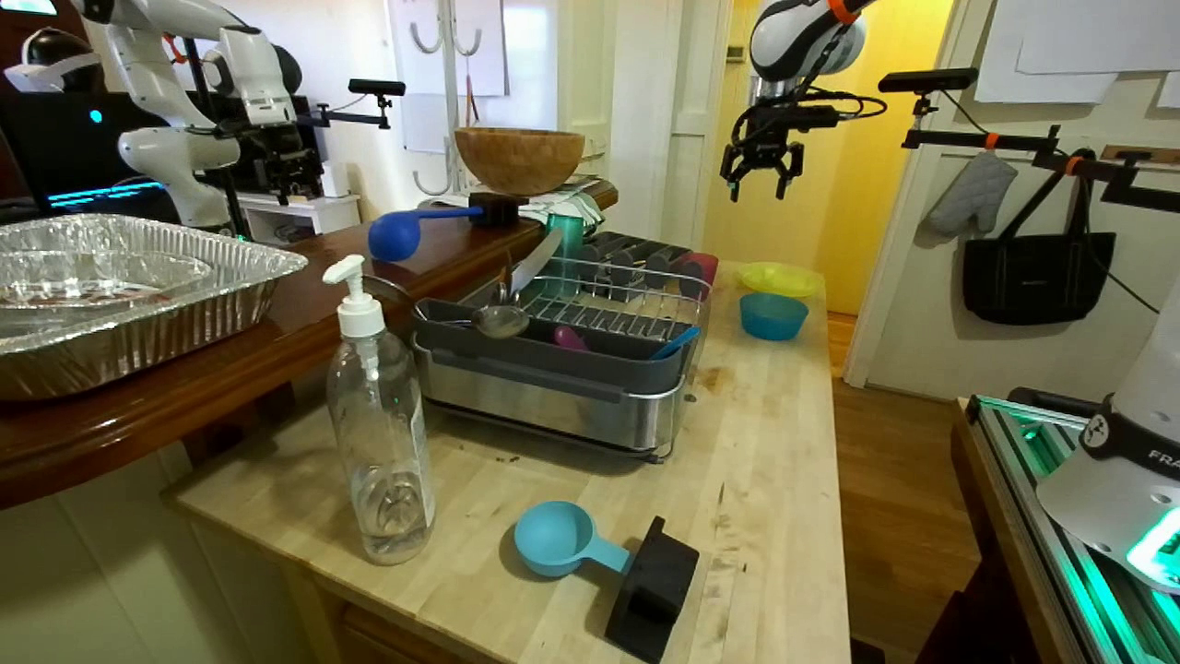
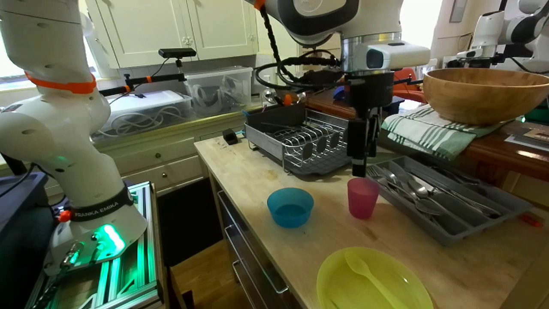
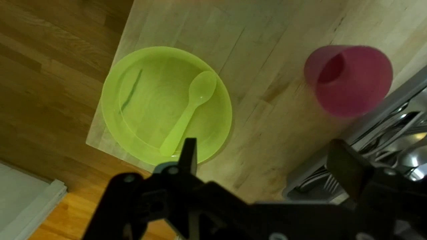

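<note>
Claw (image 1: 758, 183) is hanging over the wooden table (image 1: 784, 480), its two fingers standing wide apart. In the wrist view its dark body is blocking the bottom edge, and one finger is covering some of the yellow plate (image 3: 150, 96). Yellow spoon (image 3: 187, 116) is lying in that plate; a dark streak (image 3: 131, 91) beside it is hard to make out. Pink cup (image 3: 357, 83) is standing upright on the table, just beside the grey cutlery tray (image 2: 450, 238). The other finger is hiding part of the tray; the right edge is cutting off more. In an exterior view the fingers are lining up, so their gap isn't showing, and the plate is running off the bottom. Blue bowl (image 2: 291, 216) is sitting near the cup. Farther along, the dish rack (image 1: 553, 410) is screening all but a patch of the cup in an exterior view. Pump bottle (image 1: 380, 424) and blue scoop (image 1: 553, 539) are occupying the table's other end. On the brown counter (image 1: 304, 323), foil pan (image 1: 203, 314) is running off the left edge. Farthest back, another robot arm (image 1: 180, 148) is showing, its top cut off.
</note>
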Tool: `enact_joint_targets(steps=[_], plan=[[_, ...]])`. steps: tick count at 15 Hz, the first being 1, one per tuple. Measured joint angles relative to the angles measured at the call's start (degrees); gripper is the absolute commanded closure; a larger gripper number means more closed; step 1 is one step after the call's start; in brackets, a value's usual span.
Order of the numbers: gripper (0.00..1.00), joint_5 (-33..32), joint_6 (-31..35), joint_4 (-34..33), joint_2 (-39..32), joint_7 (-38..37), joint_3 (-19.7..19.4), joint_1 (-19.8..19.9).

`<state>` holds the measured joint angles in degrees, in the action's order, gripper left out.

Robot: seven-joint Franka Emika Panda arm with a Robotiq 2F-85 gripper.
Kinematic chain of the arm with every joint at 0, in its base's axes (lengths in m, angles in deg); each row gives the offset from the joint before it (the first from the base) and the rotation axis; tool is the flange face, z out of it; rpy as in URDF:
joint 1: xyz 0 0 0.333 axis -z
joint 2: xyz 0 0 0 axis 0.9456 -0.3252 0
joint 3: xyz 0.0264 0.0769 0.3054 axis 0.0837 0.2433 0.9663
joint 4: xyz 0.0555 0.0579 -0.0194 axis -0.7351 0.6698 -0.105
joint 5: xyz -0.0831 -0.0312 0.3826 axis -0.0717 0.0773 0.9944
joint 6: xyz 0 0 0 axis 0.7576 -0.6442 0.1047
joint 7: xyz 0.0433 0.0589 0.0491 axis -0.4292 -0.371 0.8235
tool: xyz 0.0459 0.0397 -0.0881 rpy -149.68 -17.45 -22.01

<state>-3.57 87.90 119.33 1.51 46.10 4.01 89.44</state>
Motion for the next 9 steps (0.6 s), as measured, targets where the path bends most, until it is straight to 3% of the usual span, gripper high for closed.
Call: enact_joint_targets(steps=[5, 9], plan=[[0.0, 4.54, 1.41, -2.56, -4.24, -3.75, -2.22, 3.19], [0.0, 4.76, 6.53, -2.69, -7.89, -5.44, -3.1, 4.22]])
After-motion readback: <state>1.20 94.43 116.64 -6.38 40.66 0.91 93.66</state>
